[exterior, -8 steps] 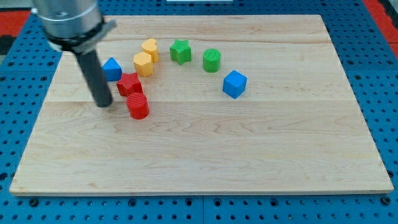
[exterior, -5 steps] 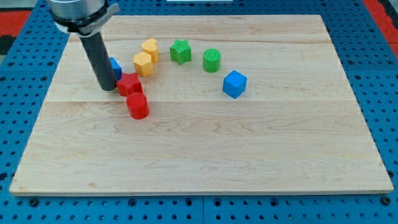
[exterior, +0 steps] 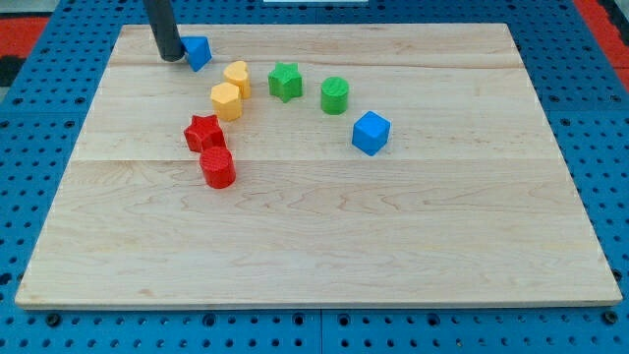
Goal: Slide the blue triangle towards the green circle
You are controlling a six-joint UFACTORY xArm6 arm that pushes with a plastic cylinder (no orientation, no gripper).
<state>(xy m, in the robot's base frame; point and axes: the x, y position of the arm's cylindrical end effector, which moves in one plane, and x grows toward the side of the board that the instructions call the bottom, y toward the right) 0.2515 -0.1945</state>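
Note:
The blue triangle [exterior: 200,51] lies near the view's top left of the wooden board [exterior: 324,246]. My tip [exterior: 170,56] stands right against its left side. The green circle [exterior: 334,94] sits well to the right and a little lower, beyond the two yellow blocks and the green star [exterior: 285,80].
Two yellow blocks [exterior: 236,77] [exterior: 225,101] lie between the triangle and the green circle. A red star [exterior: 203,132] and a red cylinder [exterior: 217,168] sit below them. A blue cube [exterior: 371,133] lies to the lower right of the green circle.
My tip has moved up the view from beside the red star to the top left. The blue triangle has slid up with it, away from the red star.

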